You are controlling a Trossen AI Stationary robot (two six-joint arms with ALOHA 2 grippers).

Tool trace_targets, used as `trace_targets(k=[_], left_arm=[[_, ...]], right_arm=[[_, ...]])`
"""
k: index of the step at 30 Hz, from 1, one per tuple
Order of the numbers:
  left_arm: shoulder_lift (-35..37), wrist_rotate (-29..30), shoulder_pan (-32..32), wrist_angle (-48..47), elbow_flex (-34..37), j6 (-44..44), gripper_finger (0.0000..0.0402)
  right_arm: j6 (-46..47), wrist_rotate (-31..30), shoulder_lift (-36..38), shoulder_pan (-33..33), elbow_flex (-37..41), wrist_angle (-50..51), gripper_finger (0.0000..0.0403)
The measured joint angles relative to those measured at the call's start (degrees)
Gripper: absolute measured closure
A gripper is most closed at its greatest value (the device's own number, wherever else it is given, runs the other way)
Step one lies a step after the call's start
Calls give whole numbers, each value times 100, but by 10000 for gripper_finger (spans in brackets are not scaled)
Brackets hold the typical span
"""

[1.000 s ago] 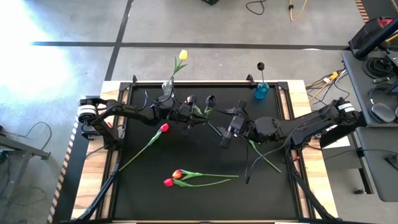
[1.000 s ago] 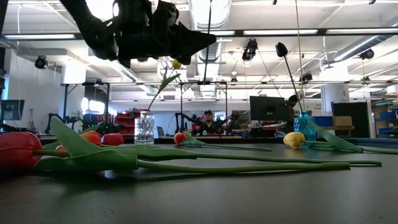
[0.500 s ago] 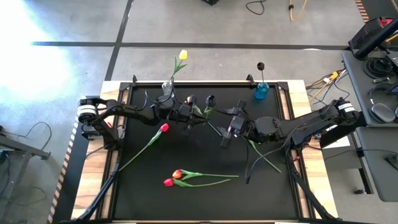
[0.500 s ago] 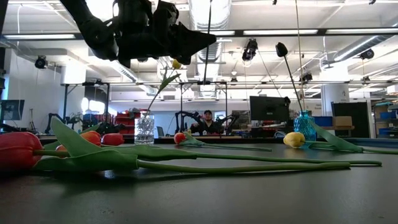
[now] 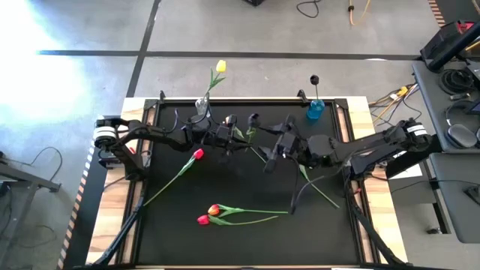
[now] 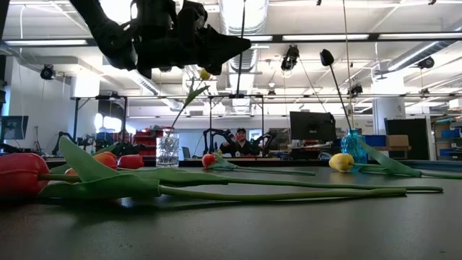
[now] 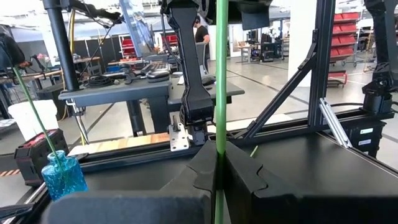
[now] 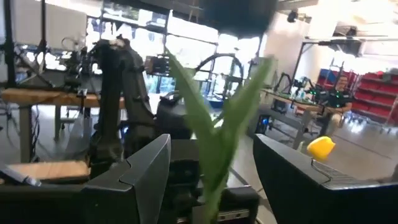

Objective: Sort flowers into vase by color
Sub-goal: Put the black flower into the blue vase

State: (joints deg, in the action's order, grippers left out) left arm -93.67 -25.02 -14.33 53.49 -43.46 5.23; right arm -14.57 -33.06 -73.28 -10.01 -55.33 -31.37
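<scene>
Tulip stem clamped upright in left claw; right claw spread around leaf

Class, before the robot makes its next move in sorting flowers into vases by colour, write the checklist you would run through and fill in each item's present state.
1. Left end effector grips the green stem: ok, its fingers are shut on it.
2. Colour of that held flower: cannot tell, the head is out of view.
3. Right end effector ready to grasp: ok, it is open, with a leafy stem between its fingers.
4. Vases upright and colours separate: ok. The clear vase holds a yellow tulip, and the blue vase a dark flower.
5. All flowers sorted: not ok. A red tulip and a pair of tulips lie on the black mat.
</scene>
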Motion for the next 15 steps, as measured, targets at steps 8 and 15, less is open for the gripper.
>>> trace_targets(k=[8, 15], left_arm=[[0, 2, 0, 24, 0, 28, 401], [0, 0, 0, 51, 0, 26, 402]], right_arm=[[148, 191, -45, 308, 0, -108, 186], [196, 508, -385, 403, -228, -63, 218]])
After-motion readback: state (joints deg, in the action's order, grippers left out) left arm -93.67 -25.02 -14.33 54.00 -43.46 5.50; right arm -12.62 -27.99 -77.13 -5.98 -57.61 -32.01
